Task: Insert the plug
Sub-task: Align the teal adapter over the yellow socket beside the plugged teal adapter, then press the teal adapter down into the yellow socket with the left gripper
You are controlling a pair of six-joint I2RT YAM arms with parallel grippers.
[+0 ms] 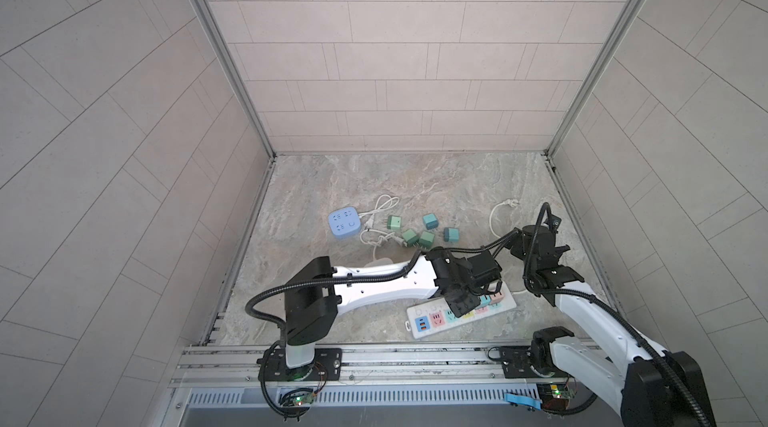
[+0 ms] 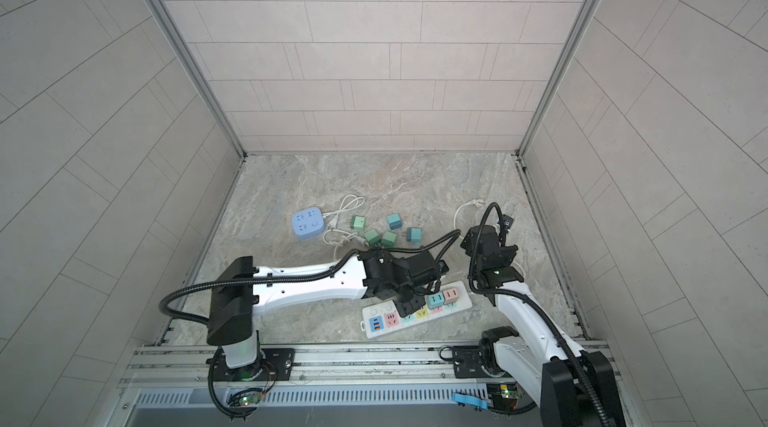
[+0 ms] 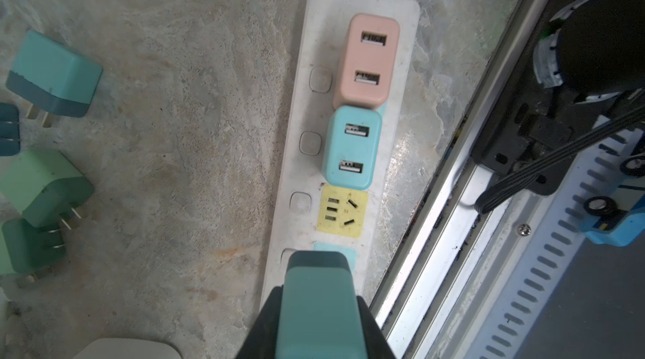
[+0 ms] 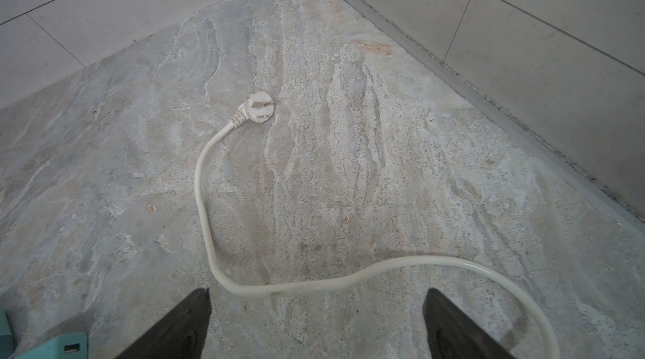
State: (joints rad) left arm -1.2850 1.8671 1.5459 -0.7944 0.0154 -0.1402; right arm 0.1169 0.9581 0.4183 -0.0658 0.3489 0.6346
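Clenching the teal plug in my left claw above a free socket of the power strip to align prongs, I have my right claw released and clear.

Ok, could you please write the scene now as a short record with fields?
power strip: pink adapter and blue adapter plugged in
left tool: shut on teal plug
teal plug position: over the socket beside the yellow socket; prongs hidden
right tool: open, empty, above white cord
loose plugs: five, near blue socket block
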